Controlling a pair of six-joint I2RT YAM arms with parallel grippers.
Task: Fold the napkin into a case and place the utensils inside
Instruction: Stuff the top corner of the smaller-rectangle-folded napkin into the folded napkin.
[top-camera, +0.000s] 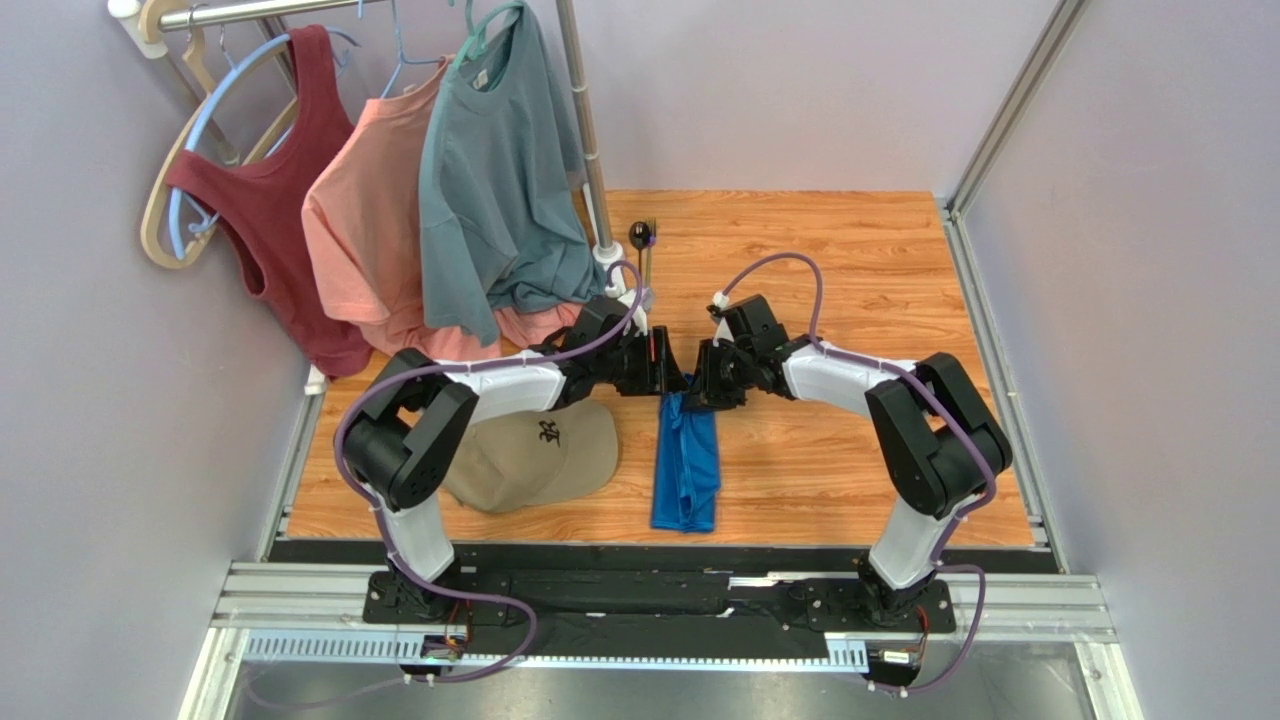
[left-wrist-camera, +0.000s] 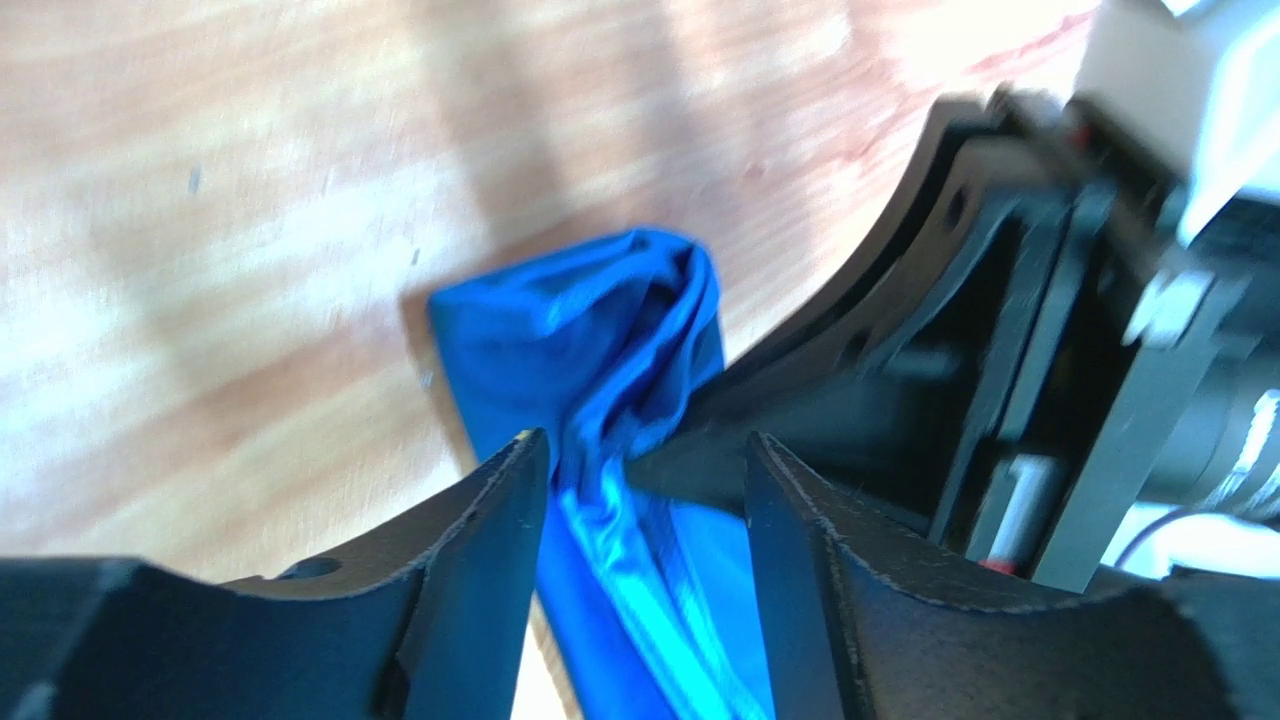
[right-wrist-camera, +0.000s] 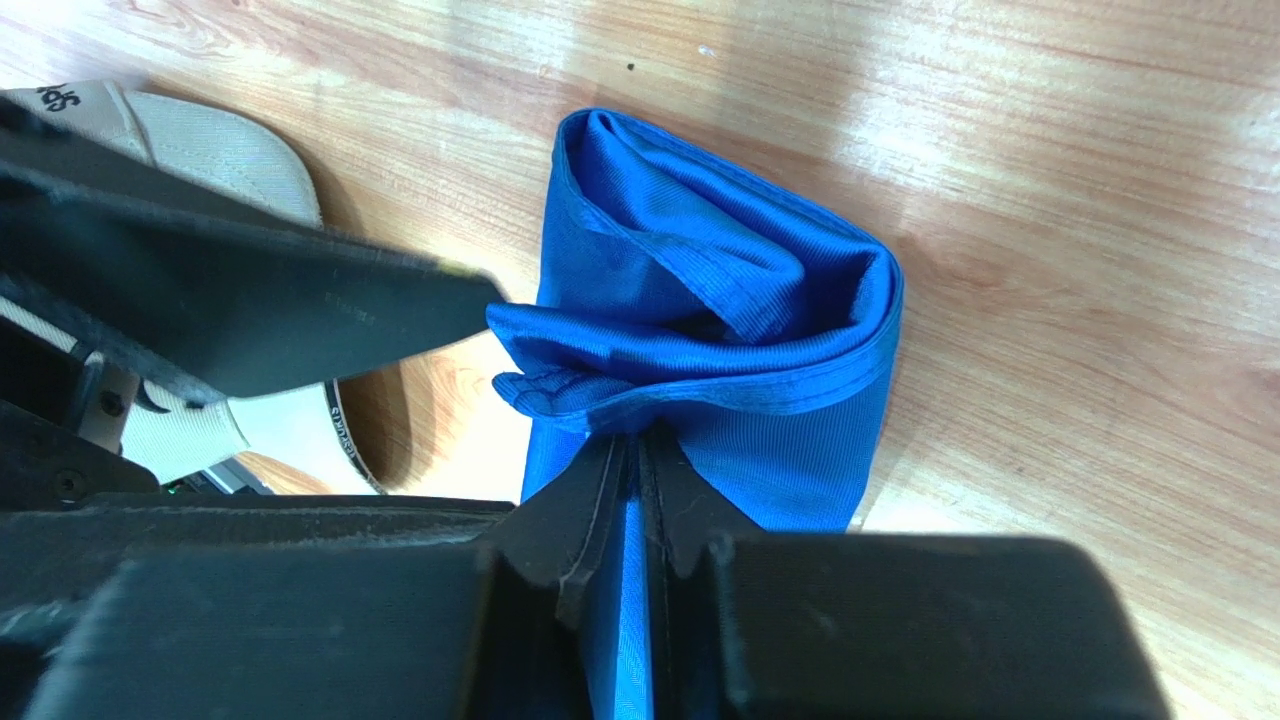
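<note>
Only one napkin (top-camera: 685, 473), one cap (top-camera: 534, 458) nearby.

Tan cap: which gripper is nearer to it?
Left. The left gripper sits open at the napkin's far end, on the side facing the tan cap; the right gripper, shut on the napkin, lies farther over.

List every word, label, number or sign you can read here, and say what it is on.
Tan fabric cap: dark stitched mark on it, too small to read from above; cut off and blurred in the right wrist view.
No other text is visible.
</note>
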